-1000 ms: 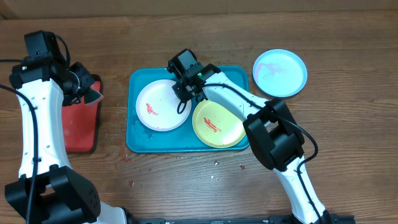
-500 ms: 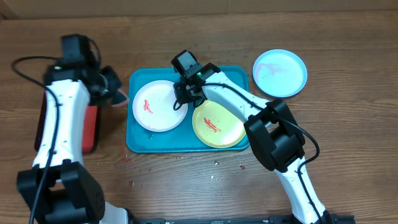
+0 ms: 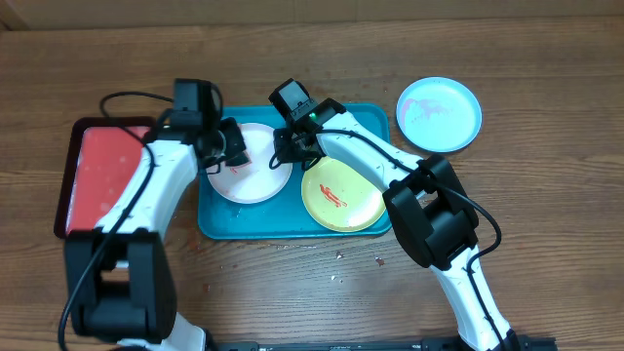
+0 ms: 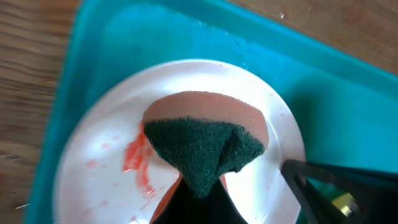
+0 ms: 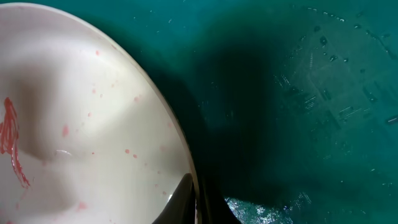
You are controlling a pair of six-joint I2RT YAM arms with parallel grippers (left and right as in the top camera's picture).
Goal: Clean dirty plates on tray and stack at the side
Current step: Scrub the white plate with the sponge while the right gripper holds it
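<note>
The white plate (image 3: 255, 177) lies at the left of the teal tray (image 3: 366, 117), with a red smear (image 4: 138, 163) on its left side. My left gripper (image 3: 232, 154) hangs over it, shut on a sponge (image 4: 205, 138) whose pink face points at the plate. My right gripper (image 3: 290, 152) is shut on the white plate's right rim (image 5: 186, 162). The yellow-green plate (image 3: 341, 195), also smeared, sits on the tray's right half. The light blue plate (image 3: 439, 114) rests on the table beyond the tray's right corner.
A smaller red tray with a dark rim (image 3: 102, 175) lies on the wooden table left of the teal tray. Water drops speckle the teal tray floor (image 5: 323, 93) and the table (image 3: 331, 263) in front of the tray.
My left arm has swung right from the red tray to over the white plate, carrying the sponge. The right gripper has closed on the plate's rim, and the plate has shifted slightly left.
</note>
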